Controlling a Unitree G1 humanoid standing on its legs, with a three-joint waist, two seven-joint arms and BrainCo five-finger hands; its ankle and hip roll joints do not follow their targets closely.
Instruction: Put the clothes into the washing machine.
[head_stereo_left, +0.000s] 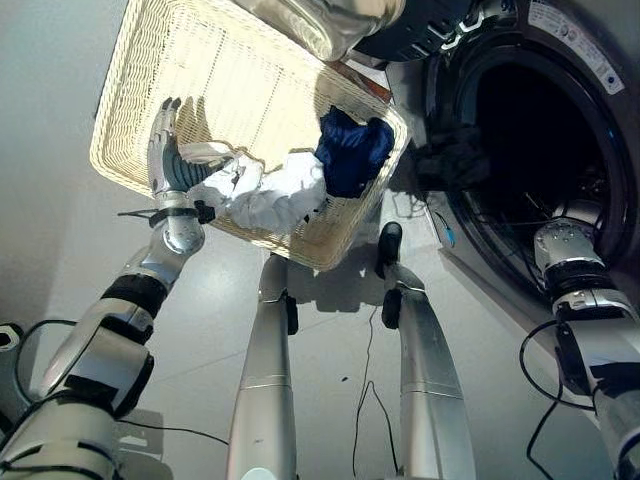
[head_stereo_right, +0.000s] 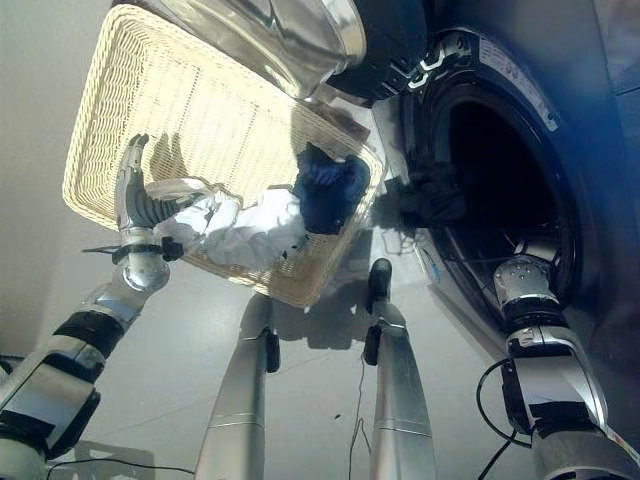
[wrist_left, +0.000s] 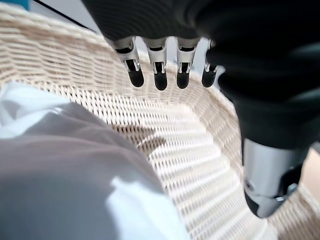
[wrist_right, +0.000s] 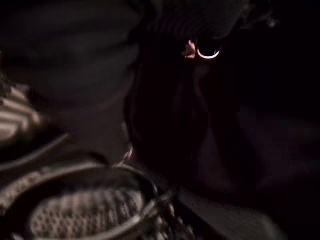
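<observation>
A pale wicker basket (head_stereo_left: 170, 70) sits on the floor at about ten o'clock from the robot, its long axis running from the upper left toward the washing machine (head_stereo_left: 590, 60) on the right. Inside it, the clothes are bunched along the near wall: a white garment (head_stereo_left: 265, 195) lies stretched with its length pointing from nine o'clock to three o'clock, and a dark blue garment (head_stereo_left: 352, 150) is crumpled just past its far end, touching it, in the basket's corner nearest the machine. The left hand (head_stereo_left: 168, 150) reaches into the basket at the white garment's near end, fingers straight and pointing up toward twelve o'clock; in the left wrist view its fingers (wrist_left: 159, 75) hang relaxed above the weave with the white cloth just beside the palm, not gripped. The machine's round door opening (head_stereo_left: 530, 150) gapes dark at two o'clock. The right arm goes into that opening at about four o'clock, and the right hand is lost in the dark drum, so I cannot tell how its fingers stand.
</observation>
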